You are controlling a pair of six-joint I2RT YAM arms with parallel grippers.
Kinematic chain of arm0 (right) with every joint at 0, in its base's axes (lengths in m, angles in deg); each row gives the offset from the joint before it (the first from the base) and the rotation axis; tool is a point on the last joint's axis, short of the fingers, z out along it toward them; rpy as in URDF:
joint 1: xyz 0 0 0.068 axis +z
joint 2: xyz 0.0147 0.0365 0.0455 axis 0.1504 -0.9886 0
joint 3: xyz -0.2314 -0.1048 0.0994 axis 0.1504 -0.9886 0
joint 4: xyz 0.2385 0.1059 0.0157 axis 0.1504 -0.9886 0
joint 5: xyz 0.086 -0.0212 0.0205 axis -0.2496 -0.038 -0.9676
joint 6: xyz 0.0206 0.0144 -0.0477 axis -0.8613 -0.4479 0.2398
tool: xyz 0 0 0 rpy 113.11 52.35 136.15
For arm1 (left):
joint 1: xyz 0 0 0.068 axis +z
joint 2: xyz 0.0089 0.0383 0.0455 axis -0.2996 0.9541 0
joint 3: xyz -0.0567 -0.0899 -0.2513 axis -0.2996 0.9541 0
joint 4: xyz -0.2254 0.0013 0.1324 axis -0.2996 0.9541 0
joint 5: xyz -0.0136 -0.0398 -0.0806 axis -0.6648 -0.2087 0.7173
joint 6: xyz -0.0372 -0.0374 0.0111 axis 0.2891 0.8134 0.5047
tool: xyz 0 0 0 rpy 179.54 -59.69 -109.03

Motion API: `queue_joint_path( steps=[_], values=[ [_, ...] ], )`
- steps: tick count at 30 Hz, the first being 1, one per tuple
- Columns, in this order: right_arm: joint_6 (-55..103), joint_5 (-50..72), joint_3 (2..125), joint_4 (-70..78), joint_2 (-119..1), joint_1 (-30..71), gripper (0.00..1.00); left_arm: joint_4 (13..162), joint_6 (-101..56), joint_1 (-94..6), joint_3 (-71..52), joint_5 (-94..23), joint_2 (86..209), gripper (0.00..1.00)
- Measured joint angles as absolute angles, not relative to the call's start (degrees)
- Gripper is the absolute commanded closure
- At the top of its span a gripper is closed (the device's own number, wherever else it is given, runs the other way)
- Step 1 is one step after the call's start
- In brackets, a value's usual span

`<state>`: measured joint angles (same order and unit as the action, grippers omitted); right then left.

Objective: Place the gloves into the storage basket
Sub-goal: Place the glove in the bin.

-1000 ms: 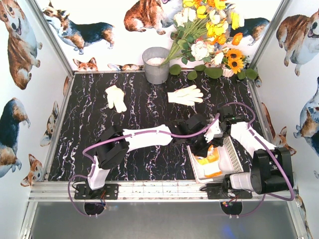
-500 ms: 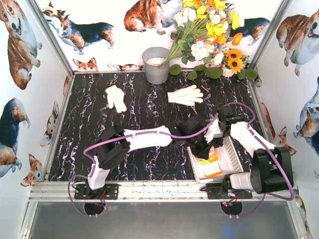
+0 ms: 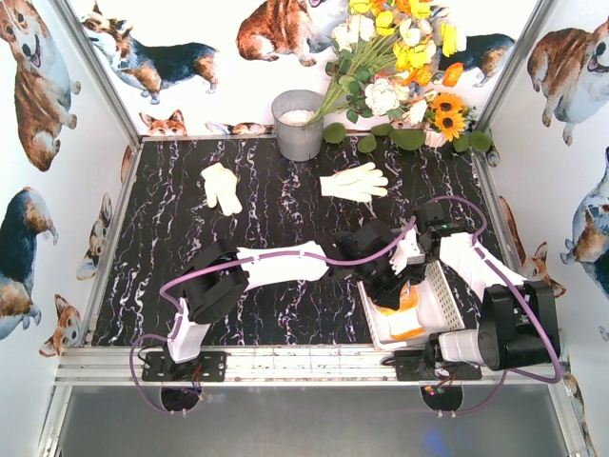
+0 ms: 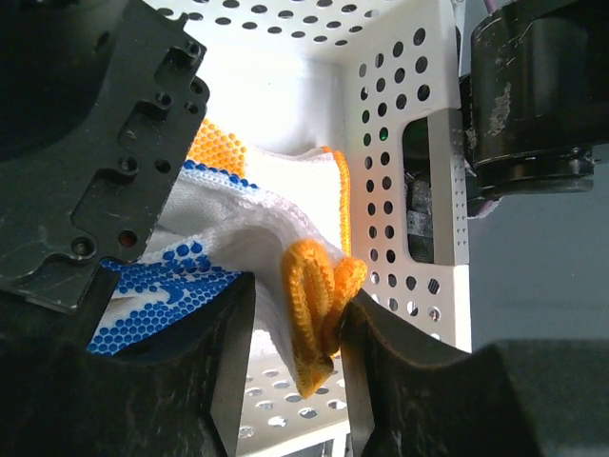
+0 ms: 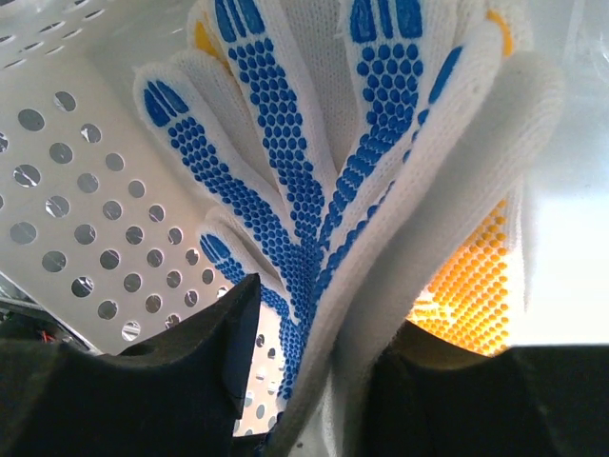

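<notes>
Since a second ago the left gripper (image 3: 385, 271) has edged a little toward the lower right, deeper over the storage basket (image 3: 440, 303); the rest has not moved. In the overhead view, a cream glove (image 3: 222, 188) lies on the black marbled table (image 3: 171, 248) at upper left, then a grey bucket (image 3: 298, 124) at the back wall, then a white glove (image 3: 354, 181) near the top centre. At lower right both grippers meet over the white perforated basket, which holds a blue-dotted glove (image 5: 314, 162) and a yellow-palmed glove (image 4: 319, 295). Its orange cuff sits between the left gripper's fingers, and blue-dotted knit fills the gap of the right gripper (image 5: 309, 324). Both grippers have slackened.
</notes>
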<state>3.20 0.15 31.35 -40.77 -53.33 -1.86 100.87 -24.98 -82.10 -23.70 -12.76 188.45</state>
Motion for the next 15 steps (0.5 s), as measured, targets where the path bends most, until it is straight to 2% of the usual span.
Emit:
queue_joint_path(
  steps=[4, 12, 15],
  values=[
    [3.2, 0.4, 31.3, -40.8, -53.3, -1.2, 0.59, 100.1, -24.4, -82.4, -22.8, -13.1, 188.5, 0.57],
    [4.1, 3.2, 31.3, -42.0, -53.3, 0.9, 0.58, 98.8, -23.1, -84.1, -20.5, -13.4, 188.5, 0.34],
    [4.0, 3.0, 31.3, -42.1, -53.2, 1.1, 0.57, 98.3, -23.2, -84.4, -19.6, -13.0, 187.7, 0.32]
  ],
)
